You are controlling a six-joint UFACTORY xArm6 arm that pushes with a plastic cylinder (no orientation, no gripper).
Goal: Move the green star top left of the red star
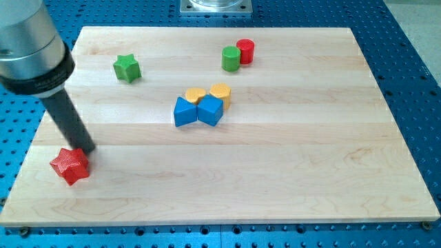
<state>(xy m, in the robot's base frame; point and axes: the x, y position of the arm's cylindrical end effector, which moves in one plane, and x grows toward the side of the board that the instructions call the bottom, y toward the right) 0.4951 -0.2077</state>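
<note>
Since the tip (85, 149) sits right against the red star (70, 166), just up and to the view's right of it near the board's lower left corner, the first care is not to nudge that block while leaving. There is no gripper on this arm, only the rod, so nothing is held or clamped.

From the tip, the green star (127, 67) lies well away toward the view's top and a little right. As I judge it, that star needs to travel down and leftward to end up above-left of the red one, close to the board's left edge. A good approach would be to swing round to the star's upper right side and push steadily along that diagonal, keeping the push through the star's middle so it does not spin off, and stopping short of the edge of the board (275, 193).

Farther to the right of the tip sit two blue blocks (198, 111) with two yellow ones (209, 94) touching, then a green cylinder (231, 58) beside a red cylinder (245, 51).

No containers are here.
</note>
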